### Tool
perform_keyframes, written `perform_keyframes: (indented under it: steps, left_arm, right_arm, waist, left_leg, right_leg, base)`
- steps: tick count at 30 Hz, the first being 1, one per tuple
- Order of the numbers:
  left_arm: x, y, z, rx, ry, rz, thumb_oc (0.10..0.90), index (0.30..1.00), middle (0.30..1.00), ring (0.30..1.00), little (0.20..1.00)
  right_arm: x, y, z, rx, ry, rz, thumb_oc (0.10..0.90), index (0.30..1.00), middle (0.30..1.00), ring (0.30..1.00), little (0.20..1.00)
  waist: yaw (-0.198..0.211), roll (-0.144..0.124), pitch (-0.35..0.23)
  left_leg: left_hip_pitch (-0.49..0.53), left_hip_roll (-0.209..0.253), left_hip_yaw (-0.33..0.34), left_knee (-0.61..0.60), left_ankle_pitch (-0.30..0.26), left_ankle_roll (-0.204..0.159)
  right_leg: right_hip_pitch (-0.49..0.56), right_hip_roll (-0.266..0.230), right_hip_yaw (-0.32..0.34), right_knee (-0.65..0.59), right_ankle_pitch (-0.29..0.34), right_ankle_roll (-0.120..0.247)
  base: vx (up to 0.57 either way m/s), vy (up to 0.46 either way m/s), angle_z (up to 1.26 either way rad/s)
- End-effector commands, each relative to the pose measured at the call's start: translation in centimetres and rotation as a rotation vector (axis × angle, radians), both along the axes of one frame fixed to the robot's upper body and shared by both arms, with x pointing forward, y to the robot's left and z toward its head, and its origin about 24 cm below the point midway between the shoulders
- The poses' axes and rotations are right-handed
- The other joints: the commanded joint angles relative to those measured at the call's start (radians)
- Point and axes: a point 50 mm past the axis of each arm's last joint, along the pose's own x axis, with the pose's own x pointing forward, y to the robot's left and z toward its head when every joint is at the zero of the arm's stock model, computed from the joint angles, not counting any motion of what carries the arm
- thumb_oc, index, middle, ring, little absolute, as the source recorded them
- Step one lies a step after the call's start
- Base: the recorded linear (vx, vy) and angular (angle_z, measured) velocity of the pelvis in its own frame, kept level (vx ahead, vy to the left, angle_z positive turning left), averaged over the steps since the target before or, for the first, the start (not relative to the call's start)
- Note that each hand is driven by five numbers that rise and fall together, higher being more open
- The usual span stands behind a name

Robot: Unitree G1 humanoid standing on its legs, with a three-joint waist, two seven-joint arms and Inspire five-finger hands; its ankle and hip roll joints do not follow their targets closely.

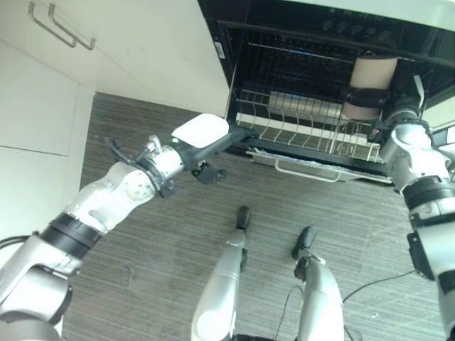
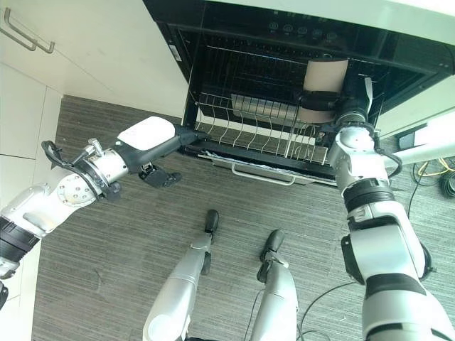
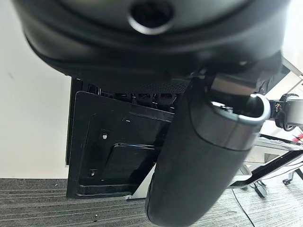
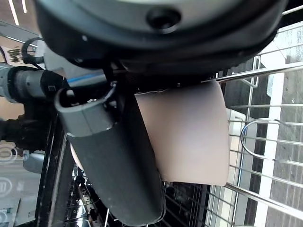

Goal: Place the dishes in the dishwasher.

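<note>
The dishwasher (image 1: 234, 42) stands open with its wire rack (image 1: 298, 131) pulled out. My right hand (image 1: 364, 95) is shut on a beige cup (image 1: 375, 74), held above the rack's right end. In the right wrist view the cup (image 4: 189, 132) shows past the thumb (image 4: 113, 161), over the rack's wires (image 4: 255, 137). My left hand (image 1: 202, 135), with a white cover on its back, stretches to the rack's left front corner. Its fingers are straight and their tips touch the rack's edge. A pale flat thing (image 2: 263, 106) lies at the back of the rack.
White cabinets with bar handles (image 1: 60, 28) run along the left. A metal bar handle (image 1: 306, 170) sticks out below the rack's front. Grey plank floor (image 1: 142, 256) spreads in front of the dishwasher. Cables (image 2: 434, 177) lie on the floor at the far right.
</note>
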Motion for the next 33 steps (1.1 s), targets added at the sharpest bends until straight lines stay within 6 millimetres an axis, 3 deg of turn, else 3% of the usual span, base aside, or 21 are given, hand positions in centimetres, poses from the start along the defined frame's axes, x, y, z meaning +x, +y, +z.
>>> perform_keyframes:
  steps: [1, 8, 13, 20, 26, 33]
  left_arm:
    - [-1.0, -1.2, 3.3, -0.101, -0.104, -0.094, 0.800, 0.900, 0.900, 0.900, 0.900]
    - [-1.0, -1.1, 3.1, -0.109, -0.104, -0.091, 0.800, 0.900, 0.900, 0.900, 0.900]
    - [-1.1, -0.8, 2.6, -0.110, -0.087, -0.086, 0.800, 0.900, 0.900, 0.900, 0.900]
    - [-1.2, -0.6, 1.3, -0.129, -0.058, -0.070, 0.800, 0.900, 0.900, 0.900, 0.900]
    - [-1.4, -0.5, 0.6, -0.124, -0.036, -0.073, 0.800, 0.900, 0.900, 0.900, 0.900]
    - [-1.5, -0.2, -1.2, -0.144, -0.002, -0.044, 0.800, 0.900, 0.900, 0.900, 0.900]
  right_arm:
    - [-2.7, -4.9, 4.3, -0.097, -0.190, -0.307, 0.800, 0.900, 0.900, 0.900, 0.900]
    - [-3.3, -5.3, 3.1, -0.128, -0.194, -0.485, 0.800, 0.900, 0.900, 0.900, 0.900]
    - [-3.3, -5.1, 1.9, -0.107, -0.171, -0.488, 0.800, 0.900, 0.900, 0.900, 0.900]
    - [-2.9, -4.1, -1.8, -0.062, -0.075, -0.412, 0.800, 0.900, 0.900, 0.900, 0.900]
    - [-2.5, -2.9, -2.6, 0.001, -0.073, -0.322, 0.800, 0.900, 0.900, 0.900, 0.900]
    - [-2.6, -0.3, -2.9, 0.073, -0.201, -0.167, 0.800, 0.900, 0.900, 0.900, 0.900]
  waist:
    - [-0.014, 0.035, -0.019]
    - [-0.026, 0.042, -0.019]
    - [-0.034, 0.043, -0.019]
    - [-0.054, 0.052, -0.019]
    - [-0.058, 0.053, -0.019]
    - [-0.072, 0.053, -0.019]
  left_leg:
    - [-0.008, 0.041, 0.028, 0.081, -0.160, -0.014]
    - [0.009, 0.043, 0.045, 0.081, -0.160, -0.012]
    - [0.051, 0.047, 0.058, 0.081, -0.171, -0.014]
    - [0.137, 0.051, 0.075, 0.081, -0.196, -0.014]
    - [0.181, 0.055, 0.084, 0.081, -0.208, -0.016]
    - [0.241, 0.058, 0.094, 0.081, -0.224, -0.017]
  right_leg:
    - [0.043, -0.025, 0.081, -0.083, -0.006, 0.079]
    - [0.051, -0.020, 0.087, -0.083, 0.000, 0.076]
    - [0.087, -0.019, 0.086, -0.083, -0.007, 0.074]
    - [0.159, -0.015, 0.096, -0.083, -0.024, 0.068]
    - [0.201, -0.016, 0.090, -0.083, -0.034, 0.066]
    - [0.253, -0.014, 0.096, -0.083, -0.048, 0.061]
  base:
    - [-0.05, 0.018, 0.01]
    - [-0.06, 0.013, -0.03]
    - [-0.03, 0.011, -0.05]
    - [0.00, 0.033, -0.11]
    - [0.00, 0.002, -0.01]
    - [0.01, 0.015, -0.03]
